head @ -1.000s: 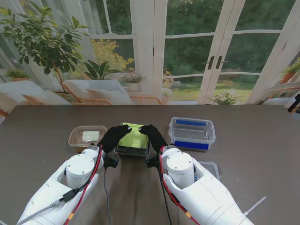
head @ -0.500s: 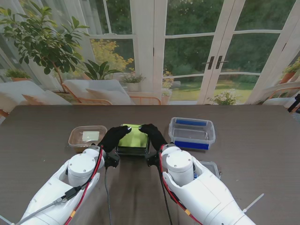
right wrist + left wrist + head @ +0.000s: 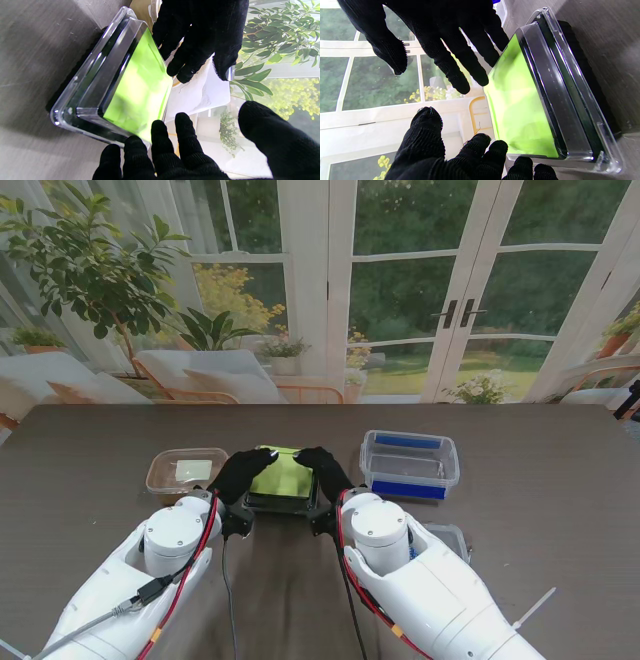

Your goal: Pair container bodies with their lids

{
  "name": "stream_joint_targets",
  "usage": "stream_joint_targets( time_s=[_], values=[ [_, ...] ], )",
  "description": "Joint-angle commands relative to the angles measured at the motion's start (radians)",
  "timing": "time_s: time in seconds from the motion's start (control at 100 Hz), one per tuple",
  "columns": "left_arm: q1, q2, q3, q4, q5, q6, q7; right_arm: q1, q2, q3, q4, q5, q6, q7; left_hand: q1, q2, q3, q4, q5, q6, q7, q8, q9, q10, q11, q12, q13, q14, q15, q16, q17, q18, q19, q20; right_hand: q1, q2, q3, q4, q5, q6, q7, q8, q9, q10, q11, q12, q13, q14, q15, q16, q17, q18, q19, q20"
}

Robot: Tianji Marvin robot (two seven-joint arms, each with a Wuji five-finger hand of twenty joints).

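A black container body [image 3: 283,502] stands in the middle of the table with a clear lid [image 3: 282,474] that has a green panel on top of it. My left hand [image 3: 243,470] and right hand [image 3: 322,468], both in black gloves, flank it with their fingertips on the lid's left and right edges. Close up, the lid [image 3: 520,110] lies flat over the black body [image 3: 572,82]; my left hand [image 3: 450,155] and right hand [image 3: 440,37] spread their fingers over it, thumbs held away. The right wrist view shows the same lid [image 3: 140,92] between right hand [image 3: 175,155] and left hand [image 3: 200,32].
A brownish clear tub [image 3: 186,470] with a white piece inside stands left of the black container. To the right is a clear tub [image 3: 408,463] with blue parts. Another clear piece [image 3: 452,538] lies beside my right forearm. Glass doors and plants lie beyond the table's far edge.
Almost nothing has moved; my right forearm has edged slightly left, and both hands stay on the green lid.
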Motion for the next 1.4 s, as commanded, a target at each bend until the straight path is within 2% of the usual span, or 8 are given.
stream_joint_targets(
  time_s=[0.0, 0.81, 1.39],
  values=[
    [-0.002, -0.008, 0.000, -0.008, -0.002, -0.005, -0.026, -0.001, -0.011, -0.006, -0.003, 0.000, -0.003, 0.019, 0.022, 0.026, -0.023, 0.036, -0.002, -0.017, -0.006, 0.005, 0.018, -0.037, 0.002, 0.012, 0.036, -0.046, 0.030, 0.010, 0.032, -0.092, 0.093, 0.045, 0.019, -0.043, 0.013, 0.001, 0.011, -0.031, 0.001, 0.012, 0.004, -0.038, -0.006, 0.010, 0.074, -0.067, 0.090, 0.037, 0.192, -0.017, -0.013, 0.025],
    [0.006, -0.005, -0.008, -0.028, 0.013, 0.047, -0.027, 0.000, -0.013, 0.000, 0.008, -0.007, -0.020, 0.005, 0.020, 0.026, -0.023, 0.036, -0.009, -0.019, -0.007, 0.003, 0.009, -0.040, 0.001, 0.012, 0.027, -0.053, 0.028, 0.009, 0.020, -0.106, 0.090, 0.048, 0.019, -0.048, 0.021, 0.001, 0.023, -0.034, 0.008, 0.016, 0.012, -0.038, 0.000, 0.013, 0.079, -0.063, 0.091, 0.037, 0.210, -0.010, -0.055, 0.036],
    [0.011, -0.004, -0.015, -0.027, 0.019, 0.035, -0.024, -0.002, -0.012, 0.003, 0.009, -0.015, -0.019, -0.001, 0.018, 0.024, -0.022, 0.037, -0.012, -0.022, -0.007, 0.002, 0.006, -0.043, 0.000, 0.012, 0.024, -0.055, 0.028, 0.009, 0.018, -0.107, 0.088, 0.049, 0.018, -0.048, 0.022, 0.001, 0.021, -0.035, 0.009, 0.018, 0.012, -0.038, 0.002, 0.013, 0.079, -0.057, 0.091, 0.038, 0.218, -0.006, -0.077, 0.049]
  ],
)
